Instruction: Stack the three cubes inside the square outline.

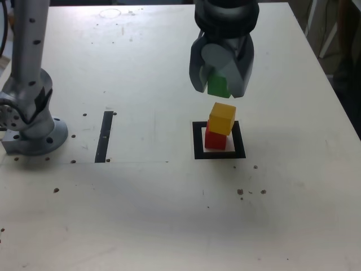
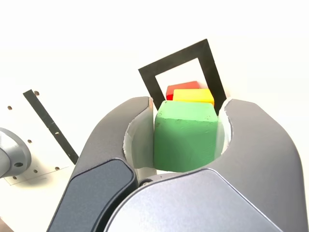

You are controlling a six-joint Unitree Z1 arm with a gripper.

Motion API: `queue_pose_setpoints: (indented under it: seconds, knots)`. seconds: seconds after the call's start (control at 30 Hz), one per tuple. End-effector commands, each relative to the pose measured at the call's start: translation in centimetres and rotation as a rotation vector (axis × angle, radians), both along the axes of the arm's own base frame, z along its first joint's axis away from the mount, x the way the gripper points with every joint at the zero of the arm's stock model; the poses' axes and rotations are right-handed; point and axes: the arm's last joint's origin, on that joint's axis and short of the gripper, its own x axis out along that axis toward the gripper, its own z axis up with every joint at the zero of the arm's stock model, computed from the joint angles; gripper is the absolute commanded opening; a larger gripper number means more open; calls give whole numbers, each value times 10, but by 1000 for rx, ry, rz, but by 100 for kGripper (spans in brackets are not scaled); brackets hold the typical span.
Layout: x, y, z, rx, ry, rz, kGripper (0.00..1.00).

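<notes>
Claw (image 2: 186, 104) closed on the green cube (image 2: 186, 140), held above the yellow cube (image 1: 222, 118), which rests on the red cube (image 1: 215, 139) inside the black square outline (image 1: 198, 153).

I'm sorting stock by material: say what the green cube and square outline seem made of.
Green cube: probably painted wood, matte, with small pits in its face; foam isn't excluded. Square outline: likely flat black tape, dull and crisp-edged.

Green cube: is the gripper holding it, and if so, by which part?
Yes, the green cube is held in the gripper, its two opposite side faces between the jaws.
</notes>
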Motion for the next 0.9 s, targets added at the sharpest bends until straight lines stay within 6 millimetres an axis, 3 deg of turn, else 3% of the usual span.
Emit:
queue_pose_setpoints:
  seconds: [0.0, 0.87]
  knots:
    - [2, 0, -3, -3, 13, 5, 29]
    - [10, -5, -20, -42, 35, 6, 29]
